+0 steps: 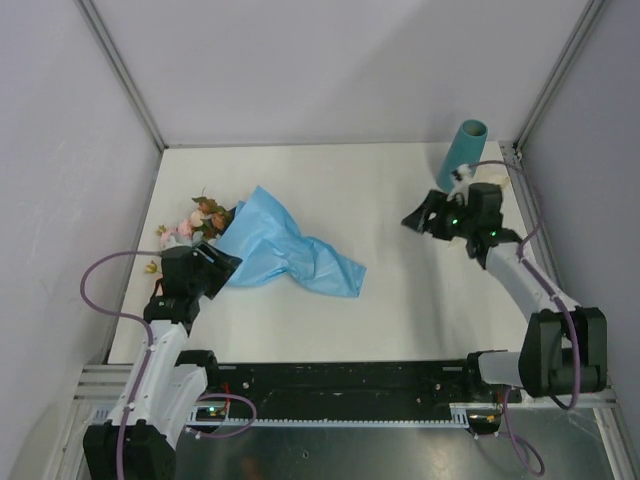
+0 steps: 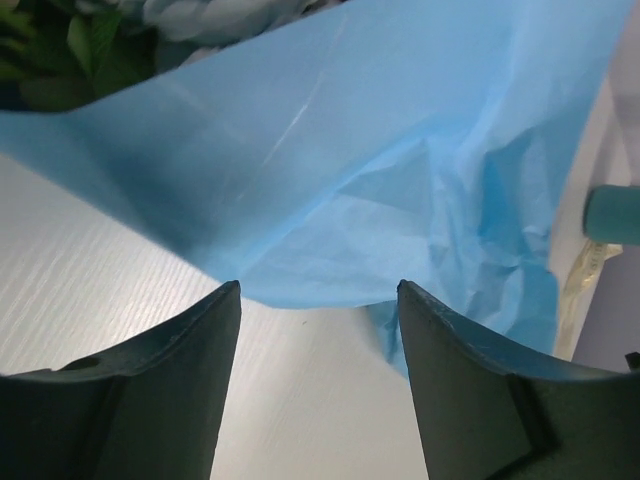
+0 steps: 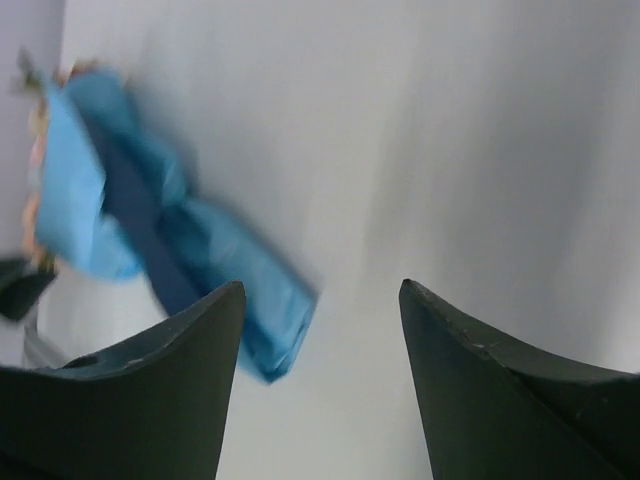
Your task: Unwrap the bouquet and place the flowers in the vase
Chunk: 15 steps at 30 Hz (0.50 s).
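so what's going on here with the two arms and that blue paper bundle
Two robot arms are dealing with a wrapped bouquet that lies on the left side of the table. The left gripper is open at the edge of the blue tissue paper and grips nothing. The right gripper is open and empty too, over by the vase in the far right corner. The flowers poke out of the paper's far-left end, and none are in the vase yet.

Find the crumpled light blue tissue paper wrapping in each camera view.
Top external: the crumpled light blue tissue paper wrapping lies left of centre.
Left wrist: the wrapping fills the upper frame.
Right wrist: blurred, at the left.
Shared landmark: the white table.
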### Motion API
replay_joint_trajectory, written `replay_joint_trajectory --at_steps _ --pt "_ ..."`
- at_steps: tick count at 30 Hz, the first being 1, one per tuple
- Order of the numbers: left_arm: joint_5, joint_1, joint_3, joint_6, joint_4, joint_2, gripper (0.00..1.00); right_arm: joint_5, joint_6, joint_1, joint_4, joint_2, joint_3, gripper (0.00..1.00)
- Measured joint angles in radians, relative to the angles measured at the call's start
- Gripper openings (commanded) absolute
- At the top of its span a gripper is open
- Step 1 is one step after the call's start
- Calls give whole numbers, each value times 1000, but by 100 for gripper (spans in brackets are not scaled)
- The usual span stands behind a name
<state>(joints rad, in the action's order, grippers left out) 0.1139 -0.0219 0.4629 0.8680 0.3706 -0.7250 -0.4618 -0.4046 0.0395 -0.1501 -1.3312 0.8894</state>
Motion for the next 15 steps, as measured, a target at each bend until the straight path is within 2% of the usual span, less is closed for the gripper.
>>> replay_joint_trajectory --at_steps 6,10,15 --pt "3 0 -72 14 23 1 70 -56 33 274 195 92 -174 81" --pt "0 0 -79 16 31 -3 74 -48 40 406 289 39 -206 86" --pt "-10 0 -90 21 14 -42 73 20 73 530 354 -53 -213 86"
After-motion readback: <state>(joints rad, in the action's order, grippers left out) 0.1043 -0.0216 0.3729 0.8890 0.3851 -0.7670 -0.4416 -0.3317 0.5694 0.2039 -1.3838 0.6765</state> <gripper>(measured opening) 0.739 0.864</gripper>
